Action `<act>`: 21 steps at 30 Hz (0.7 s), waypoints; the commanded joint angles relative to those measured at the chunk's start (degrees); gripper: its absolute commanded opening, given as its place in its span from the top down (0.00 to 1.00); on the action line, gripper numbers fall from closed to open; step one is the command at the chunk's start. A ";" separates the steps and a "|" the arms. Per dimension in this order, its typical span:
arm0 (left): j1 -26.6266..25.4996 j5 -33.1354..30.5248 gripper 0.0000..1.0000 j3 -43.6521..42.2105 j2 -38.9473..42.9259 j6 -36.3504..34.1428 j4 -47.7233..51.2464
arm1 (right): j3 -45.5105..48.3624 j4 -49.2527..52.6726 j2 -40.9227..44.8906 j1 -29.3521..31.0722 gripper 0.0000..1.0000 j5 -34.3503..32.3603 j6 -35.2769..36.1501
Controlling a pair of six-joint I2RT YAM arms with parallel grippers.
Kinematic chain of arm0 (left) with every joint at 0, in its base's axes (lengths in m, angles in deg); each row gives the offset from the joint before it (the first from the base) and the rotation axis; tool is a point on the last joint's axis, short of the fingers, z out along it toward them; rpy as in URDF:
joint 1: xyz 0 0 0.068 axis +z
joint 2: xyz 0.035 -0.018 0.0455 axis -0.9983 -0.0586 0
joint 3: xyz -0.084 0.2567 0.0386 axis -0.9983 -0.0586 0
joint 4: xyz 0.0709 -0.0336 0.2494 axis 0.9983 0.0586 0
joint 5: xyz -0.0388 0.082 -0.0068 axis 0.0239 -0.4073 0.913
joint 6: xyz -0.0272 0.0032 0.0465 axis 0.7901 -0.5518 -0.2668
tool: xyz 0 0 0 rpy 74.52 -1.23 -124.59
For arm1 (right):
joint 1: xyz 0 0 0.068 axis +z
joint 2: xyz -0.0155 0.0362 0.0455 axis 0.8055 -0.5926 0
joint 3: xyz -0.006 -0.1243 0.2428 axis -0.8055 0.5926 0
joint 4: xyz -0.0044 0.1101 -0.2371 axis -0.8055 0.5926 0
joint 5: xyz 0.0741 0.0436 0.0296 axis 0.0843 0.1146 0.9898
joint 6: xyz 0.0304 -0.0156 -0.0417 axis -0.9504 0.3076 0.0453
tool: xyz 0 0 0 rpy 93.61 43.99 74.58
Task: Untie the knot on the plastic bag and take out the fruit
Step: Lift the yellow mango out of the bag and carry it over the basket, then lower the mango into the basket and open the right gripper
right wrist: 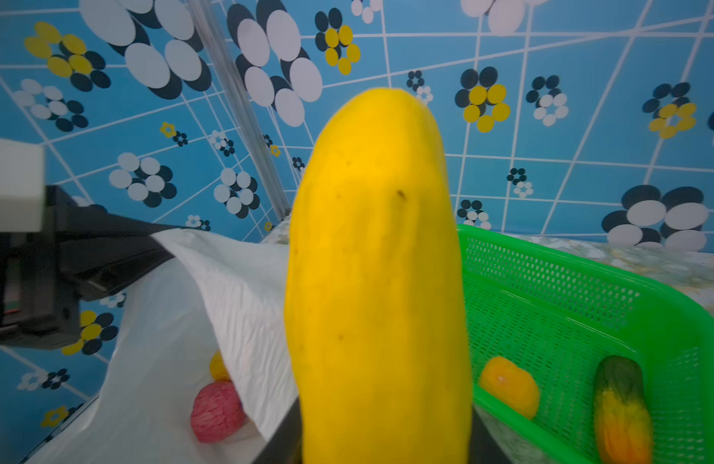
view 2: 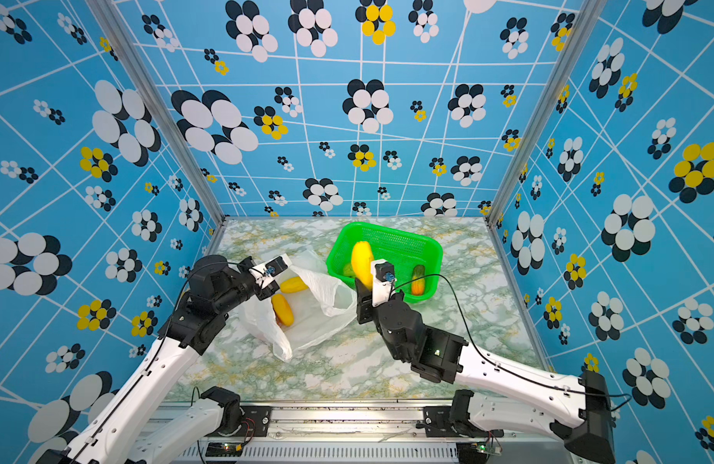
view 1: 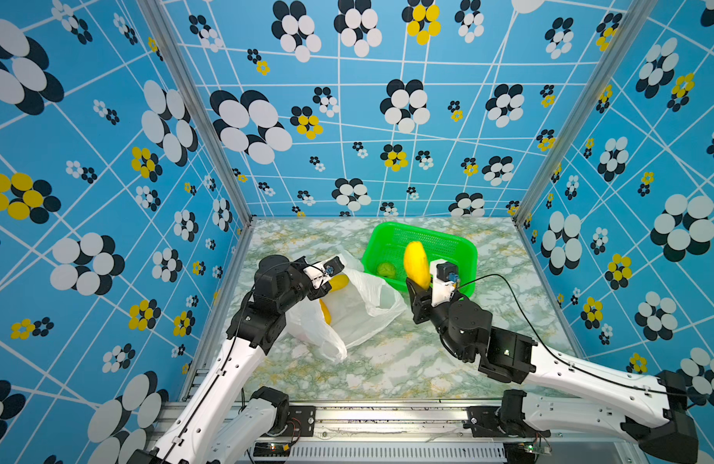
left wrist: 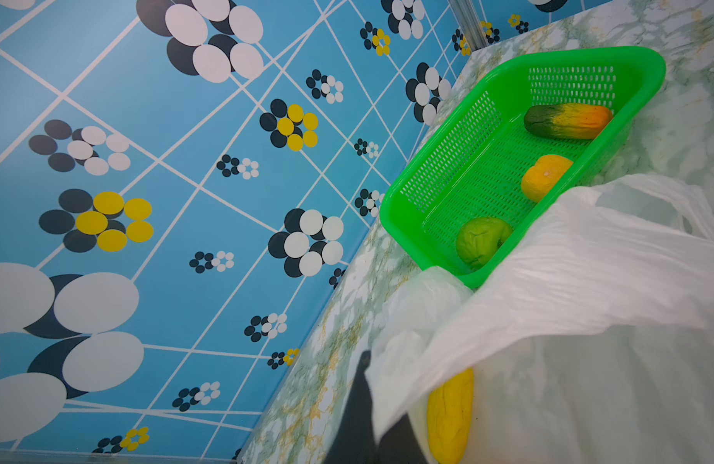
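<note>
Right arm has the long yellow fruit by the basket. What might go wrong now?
The long yellow fruit stands upright, gripped low by the right tool near the basket's near rim; let go here, it may topple outside. The left tool pinches the plastic bag's thin edge; a slip could collapse the mouth over the pink-red fruit inside.

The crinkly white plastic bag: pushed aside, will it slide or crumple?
Probably crumples: the thin white plastic bag lies slack and creased, sagging from the left gripper. The yellow fruits inside likely anchor it, so it may drag, not slide.
</note>
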 commanded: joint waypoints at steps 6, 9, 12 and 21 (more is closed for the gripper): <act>-0.44 -0.56 1.00 -0.50 0.68 -0.05 -0.83 | -2.43 13.65 -2.10 -16.72 0.62 0.80 -10.07; -0.45 -0.63 1.00 -0.56 0.81 -0.15 -0.80 | -5.84 18.96 -8.78 -24.21 0.65 10.30 -14.47; -0.62 -0.51 1.00 -0.62 1.07 -0.08 -0.96 | -9.44 22.97 -16.63 -30.59 0.69 18.76 -16.92; -0.83 -0.23 1.00 -0.63 1.16 -0.16 -0.97 | -18.96 27.79 -40.76 -43.05 0.76 40.33 -19.48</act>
